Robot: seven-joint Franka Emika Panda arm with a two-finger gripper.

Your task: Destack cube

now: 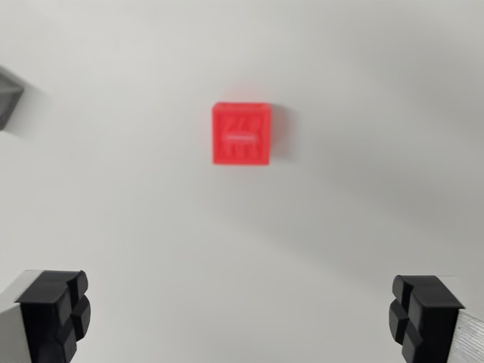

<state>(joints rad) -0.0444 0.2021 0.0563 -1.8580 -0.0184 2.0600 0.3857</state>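
Observation:
A red cube (241, 134) with a raised pattern on its top face sits on the white surface, a little above the middle of the wrist view. From straight above I cannot tell whether another cube lies under it. My gripper (238, 318) is open wide, well above the surface. One black fingertip (57, 314) shows at the bottom left and the other at the bottom right. Nothing is between them, and the cube lies beyond the fingertips, toward the top of the view.
A grey object (9, 97) pokes in at the wrist view's left edge, cut off by the frame. The white tabletop (363, 189) fills everything else.

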